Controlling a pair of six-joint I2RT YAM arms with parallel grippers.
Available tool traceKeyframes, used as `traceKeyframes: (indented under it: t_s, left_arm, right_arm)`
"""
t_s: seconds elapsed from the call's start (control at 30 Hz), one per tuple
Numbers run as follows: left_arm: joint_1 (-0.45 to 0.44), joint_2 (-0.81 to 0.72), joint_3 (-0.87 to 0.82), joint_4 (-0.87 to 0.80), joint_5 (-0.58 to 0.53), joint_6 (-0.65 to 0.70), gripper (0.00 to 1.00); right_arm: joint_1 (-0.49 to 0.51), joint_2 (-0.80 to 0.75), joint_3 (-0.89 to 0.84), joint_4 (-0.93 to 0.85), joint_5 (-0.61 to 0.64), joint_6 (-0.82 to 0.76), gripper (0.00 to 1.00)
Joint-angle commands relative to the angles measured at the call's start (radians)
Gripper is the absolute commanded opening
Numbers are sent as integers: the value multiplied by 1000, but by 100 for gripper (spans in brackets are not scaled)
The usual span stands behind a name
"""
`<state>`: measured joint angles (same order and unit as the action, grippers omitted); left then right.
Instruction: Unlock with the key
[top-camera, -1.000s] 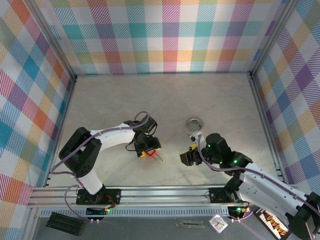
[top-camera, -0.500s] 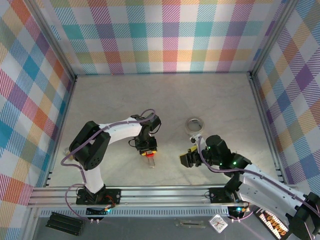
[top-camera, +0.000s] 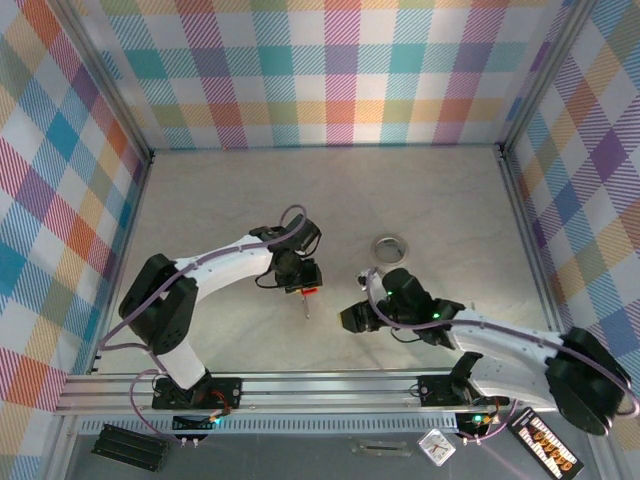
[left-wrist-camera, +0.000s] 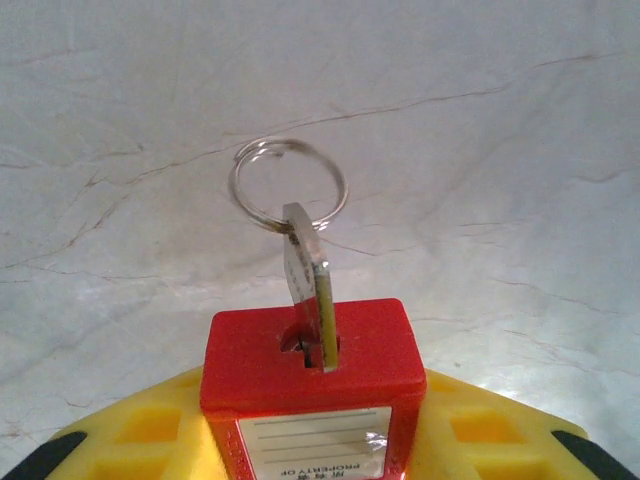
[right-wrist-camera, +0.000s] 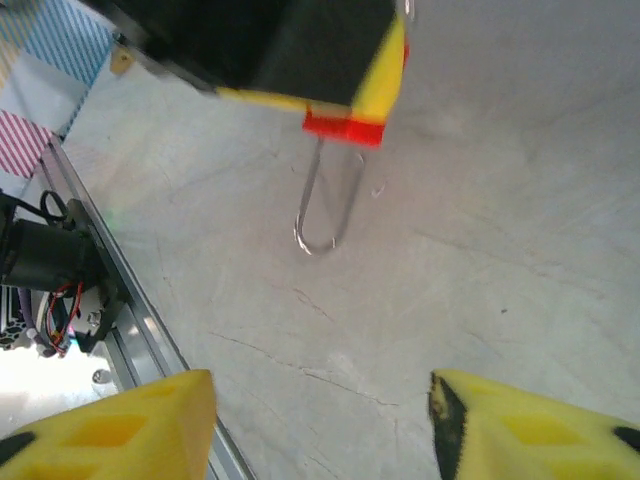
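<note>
Table (top-camera: 300, 190): pale grey, stone-look, thin dark veins, matte. Walls (top-camera: 340, 70) on three sides, pastel plaid cloth. Ribbed aluminium rail (top-camera: 300, 385) along the near edge.

Padlock (left-wrist-camera: 310, 360): red block body, glossy plastic, white label on its face, held just above mid-table. Left gripper (left-wrist-camera: 312, 430) is clamped on the padlock body, with a yellow lattice-pocketed finger either side. Flat metal key (left-wrist-camera: 308, 275) stands edge-on in the slot on the padlock's end, with a thin wire split ring (left-wrist-camera: 288, 185) through its head. Slim steel U-shackle (right-wrist-camera: 330, 200) juts from the padlock's opposite end, toward the rail.

Right gripper (right-wrist-camera: 320, 420): beside the padlock on the shackle side, apart from it, jaws spread with nothing between. Grey ring (top-camera: 388, 245) lies flat beyond the padlock, well apart.
</note>
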<state>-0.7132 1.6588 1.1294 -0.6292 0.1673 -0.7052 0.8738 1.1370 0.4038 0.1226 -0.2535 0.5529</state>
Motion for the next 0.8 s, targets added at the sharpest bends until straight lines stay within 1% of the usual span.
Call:
traceKeyframes:
  t_s: [0.0,0.1,0.23,0.5,0.77]
  left_arm:
    - [-11,-30,12,7,21,7,9]
    - [-11,-41,16,-8,7,26,7]
    - [-2,-11,26,-52,-15,74,6]
    - [14,85,84,-141,-71,173,4]
    - [6,180,165,-187,-95,216,5]
  right_arm:
    - [16,88,53,137,11,83,41]
    - [16,136,52,196,31,120,37]
    - [16,101,62,129,75,104,37]
    - [13,-119,53,-130,184,37,42]
    - [-16,-326,30,-313,228,17,45]
